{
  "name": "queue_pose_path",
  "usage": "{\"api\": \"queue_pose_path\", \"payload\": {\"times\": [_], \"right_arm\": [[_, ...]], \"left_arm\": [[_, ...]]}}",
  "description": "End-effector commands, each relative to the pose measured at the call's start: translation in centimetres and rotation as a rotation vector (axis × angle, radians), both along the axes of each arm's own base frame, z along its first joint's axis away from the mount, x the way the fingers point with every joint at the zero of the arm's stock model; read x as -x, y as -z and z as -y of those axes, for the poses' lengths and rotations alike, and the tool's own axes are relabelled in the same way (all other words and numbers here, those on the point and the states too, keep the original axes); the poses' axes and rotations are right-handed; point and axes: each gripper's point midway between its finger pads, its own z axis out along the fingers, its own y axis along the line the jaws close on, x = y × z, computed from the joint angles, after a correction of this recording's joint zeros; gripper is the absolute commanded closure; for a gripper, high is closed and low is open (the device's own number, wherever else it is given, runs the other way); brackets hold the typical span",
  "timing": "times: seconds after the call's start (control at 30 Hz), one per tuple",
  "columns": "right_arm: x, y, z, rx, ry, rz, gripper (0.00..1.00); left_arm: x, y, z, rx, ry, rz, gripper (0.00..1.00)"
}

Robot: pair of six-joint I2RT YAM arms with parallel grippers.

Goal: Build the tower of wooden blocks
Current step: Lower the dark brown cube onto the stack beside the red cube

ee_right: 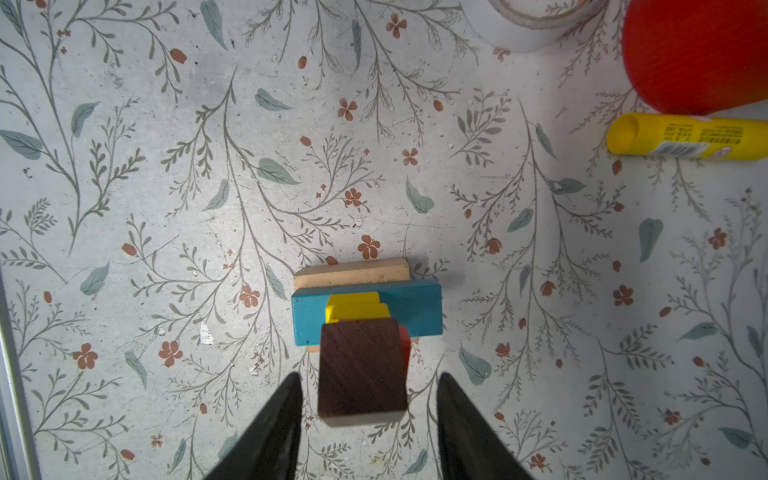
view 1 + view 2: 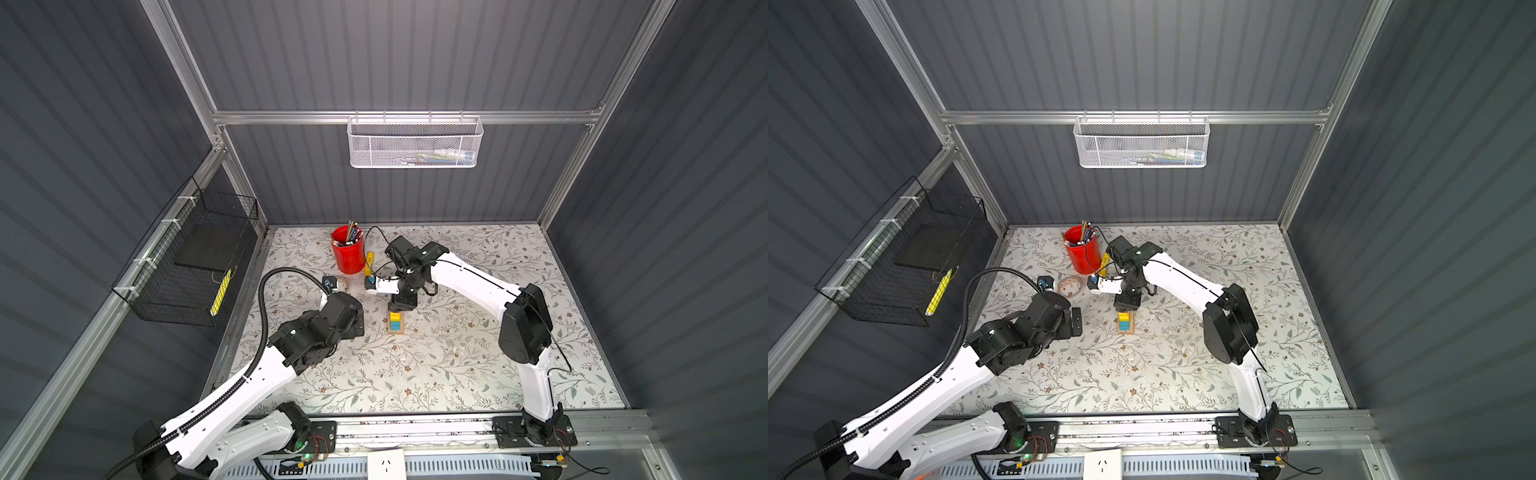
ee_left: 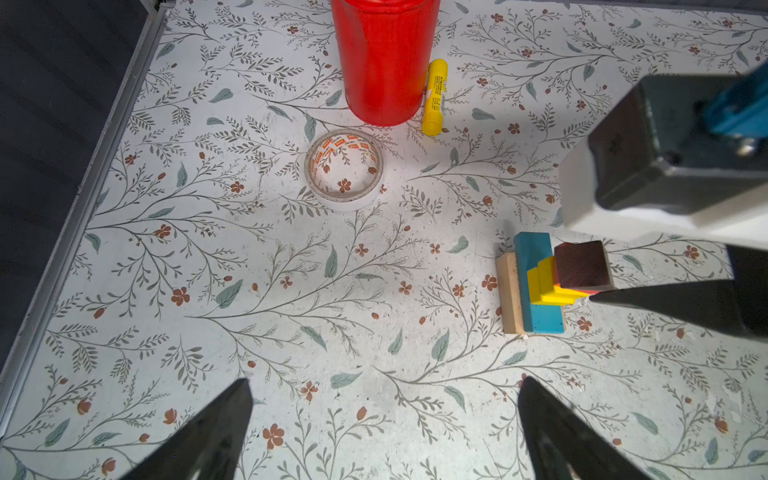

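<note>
The wood block tower stands mid-table. A tan oblong lies at the bottom with a blue oblong over it. Above come yellow cubes and a sliver of red cube, with the dark brown roof piece on top. My right gripper hangs over the tower, open. Its fingers straddle the brown piece with a gap on each side. My left gripper is open and empty over bare table, to the left of the tower.
A red pen cup stands at the back with a yellow marker lying beside it. A roll of clear tape lies between the cup and the tower. A white mesh basket hangs on the back wall, a black wire basket on the left wall.
</note>
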Motion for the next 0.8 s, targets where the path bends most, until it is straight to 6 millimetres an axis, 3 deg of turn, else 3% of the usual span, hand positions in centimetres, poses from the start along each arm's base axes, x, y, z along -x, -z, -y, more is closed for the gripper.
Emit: {"api": "queue_pose_path", "payload": {"times": [0.0, 0.77], "right_arm": [[0.4, 0.6, -0.3, 0.002, 0.016, -0.041, 0.45], [0.4, 2.1, -0.2, 0.022, 0.027, -0.081, 0.5]], "left_arm": [[0.2, 0.5, -0.6, -0.021, -0.015, -0.008, 0.0], [0.3, 0.4, -0.9, -0.027, -0.026, -0.005, 0.01]]}}
